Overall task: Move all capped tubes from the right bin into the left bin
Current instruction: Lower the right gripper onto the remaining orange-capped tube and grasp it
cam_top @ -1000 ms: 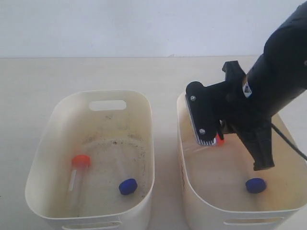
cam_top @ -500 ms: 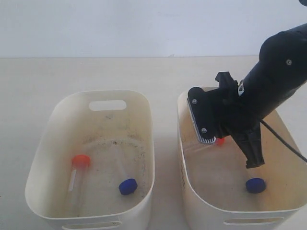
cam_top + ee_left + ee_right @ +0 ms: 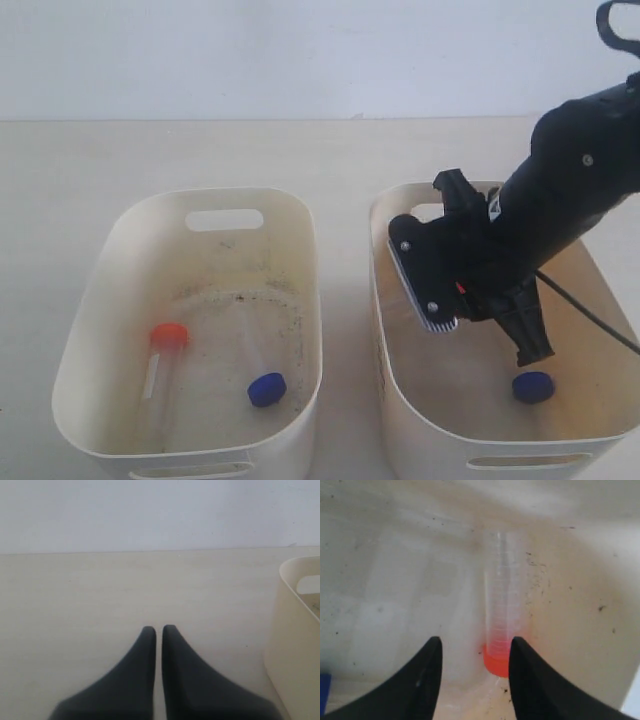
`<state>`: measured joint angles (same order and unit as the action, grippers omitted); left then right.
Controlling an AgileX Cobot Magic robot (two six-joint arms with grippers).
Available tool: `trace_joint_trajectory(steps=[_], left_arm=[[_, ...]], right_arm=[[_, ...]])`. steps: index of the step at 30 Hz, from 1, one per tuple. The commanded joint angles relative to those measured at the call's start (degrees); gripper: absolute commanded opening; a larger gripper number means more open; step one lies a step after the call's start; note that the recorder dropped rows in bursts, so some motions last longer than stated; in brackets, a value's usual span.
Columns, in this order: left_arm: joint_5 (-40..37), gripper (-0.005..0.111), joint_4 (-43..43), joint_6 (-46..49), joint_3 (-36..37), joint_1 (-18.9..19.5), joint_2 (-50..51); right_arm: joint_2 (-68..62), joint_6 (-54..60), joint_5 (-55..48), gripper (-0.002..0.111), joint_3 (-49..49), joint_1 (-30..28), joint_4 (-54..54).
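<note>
Orange-capped clear plastic tube (image 3: 502, 595) lies flat on the floor of the cream oblong plastic right bin (image 3: 420, 440), between the spread fingers of the right gripper (image 3: 476, 642), with its cap end nearest the gripper. It sits off centre, close to one finger (image 3: 530, 680) and well clear of the other.

Step in hand, as judged: grasping this tube. Recommended practice:
- Shift the gripper sideways so the tube lies midway between the fingers.
- Lower until the tips are just off the floor.
- Close on the body just beyond the cap; the tube is round and smooth and may roll or slip out.
- Lift clear of the rim before crossing.

A blue-capped tube (image 3: 532, 386) rests just past the gripper's outer finger, untouched.

Pose: the black right arm (image 3: 580, 170) slants down into the bin, wrist bent, fingers pointing at the floor.

The left gripper (image 3: 159, 630) has its fingers pressed together on nothing, low over the pale tabletop (image 3: 100, 590), with the outer wall of the cream left bin (image 3: 295, 645) beside it.
</note>
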<state>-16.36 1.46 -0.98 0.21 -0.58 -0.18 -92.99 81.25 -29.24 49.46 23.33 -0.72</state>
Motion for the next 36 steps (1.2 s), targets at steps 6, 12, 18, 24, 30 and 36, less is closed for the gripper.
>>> trace_joint_trajectory(steps=[6, 12, 18, 24, 30, 36], left_arm=[[0.5, 0.004, -0.4, -0.5, -0.2, 0.0, 0.2], [0.5, 0.004, -0.4, -0.5, -0.2, 0.0, 0.2], [0.5, 0.004, -0.4, -0.5, -0.2, 0.0, 0.2], [0.5, 0.004, -0.4, -0.5, -0.2, 0.0, 0.2], [0.5, 0.004, -0.4, -0.5, -0.2, 0.0, 0.2], [0.5, 0.004, -0.4, -0.5, -0.2, 0.0, 0.2]], right_arm=[[-0.8, 3.9, 13.8, 0.042, -5.0, -0.4, -0.3], [-4.4, 4.7, 13.8, 0.042, -5.0, -0.4, -0.3], [-6.3, 4.7, 17.3, 0.042, -5.0, -0.4, -0.3], [-8.5, 4.8, 18.8, 0.042, -5.0, -0.4, -0.3], [-10.4, 4.8, 21.0, 0.042, -5.0, -0.4, -0.3], [-11.6, 4.8, 21.2, 0.040, -5.0, -0.4, -0.3]])
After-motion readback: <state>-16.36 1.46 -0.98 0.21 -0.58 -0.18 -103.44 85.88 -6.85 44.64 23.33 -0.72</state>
